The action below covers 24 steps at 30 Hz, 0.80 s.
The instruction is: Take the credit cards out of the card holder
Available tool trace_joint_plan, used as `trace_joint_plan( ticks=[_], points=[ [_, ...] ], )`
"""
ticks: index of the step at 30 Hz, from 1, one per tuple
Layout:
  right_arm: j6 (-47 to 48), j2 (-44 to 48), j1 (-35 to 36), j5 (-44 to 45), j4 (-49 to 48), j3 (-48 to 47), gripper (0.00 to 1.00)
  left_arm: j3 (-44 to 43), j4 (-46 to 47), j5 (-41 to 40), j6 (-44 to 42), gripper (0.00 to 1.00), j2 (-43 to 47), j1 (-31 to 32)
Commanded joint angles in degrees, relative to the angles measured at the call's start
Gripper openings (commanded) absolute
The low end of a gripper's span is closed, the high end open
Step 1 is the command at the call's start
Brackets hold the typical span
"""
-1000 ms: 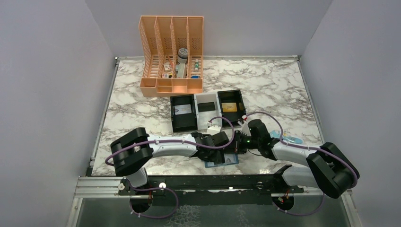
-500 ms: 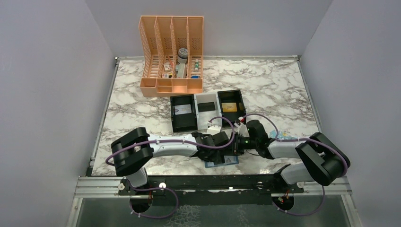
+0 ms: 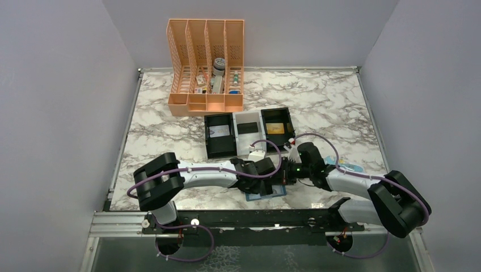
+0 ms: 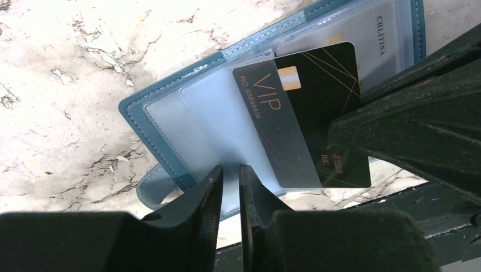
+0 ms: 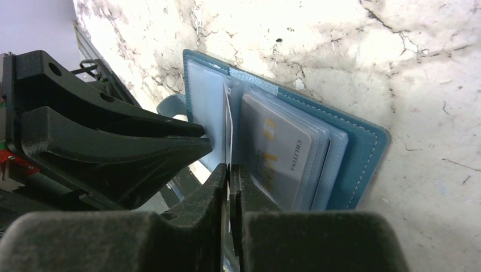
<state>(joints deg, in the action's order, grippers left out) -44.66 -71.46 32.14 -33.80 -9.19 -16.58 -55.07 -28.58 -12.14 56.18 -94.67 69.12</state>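
Note:
The light-blue card holder (image 4: 170, 85) lies open near the table's front edge (image 3: 266, 194), its clear sleeves fanned out. A black credit card (image 4: 323, 96) marked VIP sticks halfway out of one sleeve. My right gripper (image 5: 229, 173) is shut on that card's outer edge, seen edge-on between its fingers. Its dark fingers (image 4: 397, 113) fill the right of the left wrist view. My left gripper (image 4: 231, 173) is shut on a clear sleeve leaf of the holder, just left of the card. A pale card (image 5: 278, 153) sits inside another sleeve.
A black-and-white three-compartment tray (image 3: 249, 133) stands just behind the arms. An orange file organiser (image 3: 207, 68) with small items stands at the back. A pale blue packet (image 3: 351, 168) lies just behind the right forearm. The metal base rail (image 3: 255, 218) runs along the near edge.
The right arm's elbow swung inward half a second ago and has swung back out. Both grippers stay together over the holder.

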Motion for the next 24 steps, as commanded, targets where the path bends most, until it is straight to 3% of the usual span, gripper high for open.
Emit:
trace_joint_plan(
  ticks=[1, 8, 11, 20, 24],
  points=[
    [0.61, -1.08, -0.46, -1.62, -1.95, 0.14, 0.12, 0.02, -3.85, -2.84, -0.9, 0.2, -3.57, 0.01],
    [-6.2, -5.87, -0.41, -5.42, -15.55, 4.16, 0.27, -0.51, -3.81, -2.54, -1.16, 0.2, -4.3, 0.04],
    [-7.11, -5.88, -0.32, -5.43, -17.48, 5.13, 0.27, -0.48, -3.85, -2.6, -1.16, 0.2, -4.26, -0.04],
    [-6.89, -7.88, -0.32, -5.72, -17.47, 4.62, 0.02, -0.6, -3.91, -2.71, -1.25, 0.19, -4.0, 0.02],
    [-5.17, -2.21, -0.32, 0.48, -9.06, 2.98, 0.01, -0.03, -4.37, -4.2, -0.83, 0.19, -2.3, 0.01]
  ],
)
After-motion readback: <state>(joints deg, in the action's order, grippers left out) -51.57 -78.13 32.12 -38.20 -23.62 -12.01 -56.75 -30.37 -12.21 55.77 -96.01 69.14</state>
